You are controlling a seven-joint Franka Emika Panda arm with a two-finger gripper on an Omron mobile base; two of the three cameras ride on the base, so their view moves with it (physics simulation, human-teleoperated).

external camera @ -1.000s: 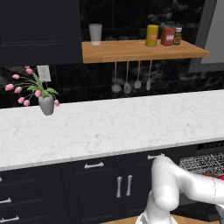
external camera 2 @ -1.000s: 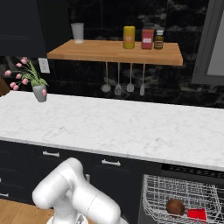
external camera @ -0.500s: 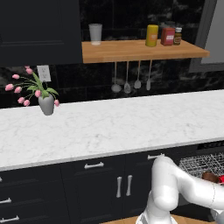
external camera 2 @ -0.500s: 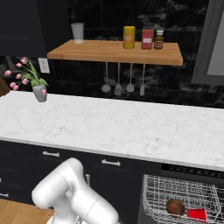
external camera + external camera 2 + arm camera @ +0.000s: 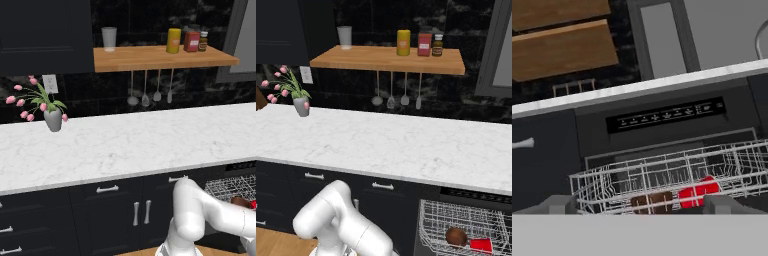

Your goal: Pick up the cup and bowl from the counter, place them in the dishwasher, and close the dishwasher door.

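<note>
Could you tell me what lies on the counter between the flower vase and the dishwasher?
Bare counter; the right base view shows nothing between vase and dishwasher.

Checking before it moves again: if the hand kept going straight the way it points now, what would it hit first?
Most likely the wire rack of the open dishwasher, near the brown bowl and red cup inside it. Depth is hard to judge.

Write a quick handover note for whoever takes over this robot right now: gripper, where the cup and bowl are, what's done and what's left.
Gripper: open, empty, facing the dishwasher.
Brown bowl and red cup: side by side in the wire rack, which is pulled out.
Counter: neither cup nor bowl on it.
Done: both items loaded.
Left: close the dishwasher door; it isn't visible, so find it first. The rack probably needs pushing in.
</note>
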